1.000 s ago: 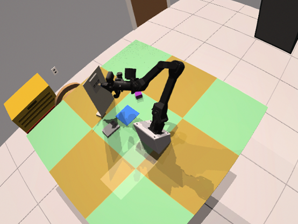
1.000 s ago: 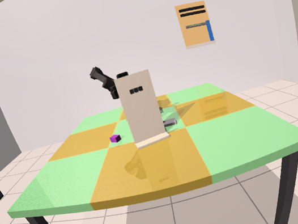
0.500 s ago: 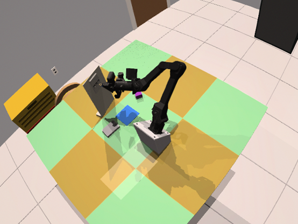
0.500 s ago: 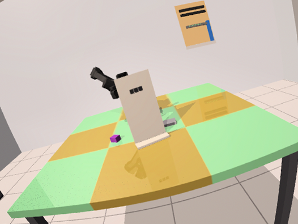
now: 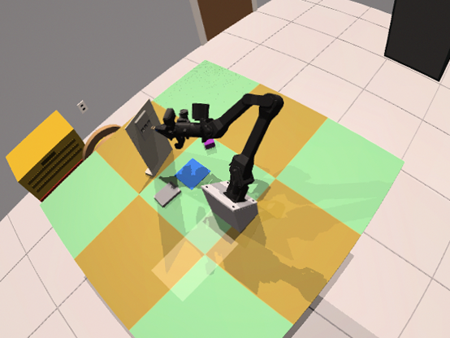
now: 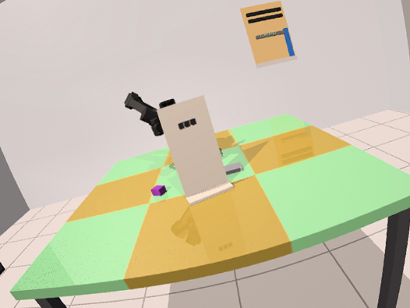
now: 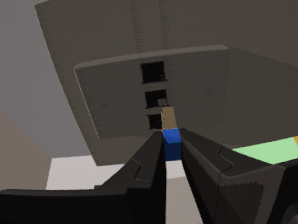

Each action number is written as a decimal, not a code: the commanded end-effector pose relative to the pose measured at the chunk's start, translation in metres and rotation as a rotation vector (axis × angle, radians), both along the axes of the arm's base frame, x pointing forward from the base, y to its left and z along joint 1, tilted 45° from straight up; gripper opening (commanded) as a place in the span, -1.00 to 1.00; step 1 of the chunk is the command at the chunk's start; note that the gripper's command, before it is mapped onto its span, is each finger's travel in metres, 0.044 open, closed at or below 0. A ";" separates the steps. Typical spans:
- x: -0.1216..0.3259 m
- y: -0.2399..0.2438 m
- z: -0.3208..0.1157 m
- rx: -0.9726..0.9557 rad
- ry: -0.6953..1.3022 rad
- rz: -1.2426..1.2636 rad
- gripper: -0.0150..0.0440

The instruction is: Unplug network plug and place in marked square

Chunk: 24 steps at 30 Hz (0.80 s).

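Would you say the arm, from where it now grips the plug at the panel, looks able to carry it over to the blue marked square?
Probably yes. The gripper is shut on the plug at the panel, and the blue square lies between the panel and the arm's base, with nothing visibly standing in that stretch.

lab | tiled floor point(image 5: 327, 78) | checkered table point(image 6: 330, 189) | wall poster point(image 6: 269, 34)
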<state>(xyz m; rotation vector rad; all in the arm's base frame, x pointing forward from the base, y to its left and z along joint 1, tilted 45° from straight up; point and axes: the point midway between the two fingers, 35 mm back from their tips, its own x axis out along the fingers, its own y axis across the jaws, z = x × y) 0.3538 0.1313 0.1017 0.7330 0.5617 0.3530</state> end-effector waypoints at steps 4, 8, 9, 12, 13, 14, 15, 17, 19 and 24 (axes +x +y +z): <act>-0.004 -0.001 0.001 -0.002 -0.001 0.005 -0.49; -0.006 -0.002 0.001 -0.002 -0.001 0.005 -0.49; -0.006 -0.002 0.001 -0.002 -0.001 0.005 -0.49; -0.007 -0.003 0.002 -0.002 -0.001 0.005 -0.49; -0.008 -0.003 0.002 -0.002 -0.001 0.005 -0.49; -0.008 -0.003 0.002 -0.002 -0.001 0.005 -0.49; -0.009 -0.003 0.002 -0.002 -0.001 0.005 -0.49; -0.009 -0.004 0.002 -0.002 -0.001 0.005 -0.49; -0.010 -0.004 0.003 -0.002 -0.001 0.005 -0.49; -0.012 -0.005 0.003 -0.002 -0.001 0.005 -0.49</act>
